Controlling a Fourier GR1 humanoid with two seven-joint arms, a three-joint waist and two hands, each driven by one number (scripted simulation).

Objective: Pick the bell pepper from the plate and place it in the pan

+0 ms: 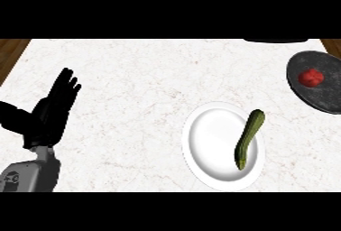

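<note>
A white plate (206,144) lies on the counter right of centre, and a long green curved vegetable (248,137) rests on its right side. At the right edge sits a dark round pan (326,97) with a red bell pepper (311,77) inside it. My left hand (53,108) rests at the left, open with fingers straight and pointing up, well away from the plate. My right hand shows in no view.
The white marble counter (133,72) spreads between the hand and the plate. Brown wood shows past the counter's far left corner (12,49). A dark object (276,40) peeks in at the top edge, right of centre.
</note>
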